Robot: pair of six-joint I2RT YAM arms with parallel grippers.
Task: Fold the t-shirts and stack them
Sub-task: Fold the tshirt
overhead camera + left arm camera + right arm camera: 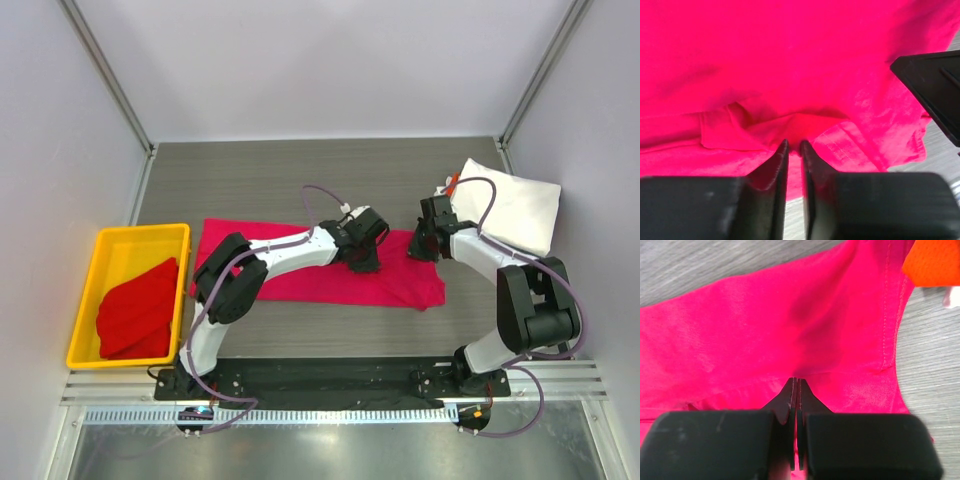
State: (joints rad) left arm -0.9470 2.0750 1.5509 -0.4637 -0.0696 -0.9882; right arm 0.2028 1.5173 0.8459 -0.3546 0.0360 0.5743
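The magenta-pink t-shirt (300,275) lies spread across the middle of the table. My left gripper (362,255) is closing at a fold of it near its far right part; the left wrist view shows the jaws (794,145) over pink cloth (790,60). My right gripper (422,245) is shut at the shirt's right part; the right wrist view shows the jaws (795,380) closed on pink cloth (765,320). The darker red t-shirt (140,308) lies in the yellow tray (120,240). A folded white t-shirt (515,205) lies at the back right, with an orange one (452,184) peeking from under it. No light blue shirt is in view.
The yellow tray stands at the table's left edge. The right gripper's black body (935,90) shows close by in the left wrist view. The orange cloth (932,260) shows just beyond the pink shirt's hem in the right wrist view. Grey table (300,170) stretches behind the shirt.
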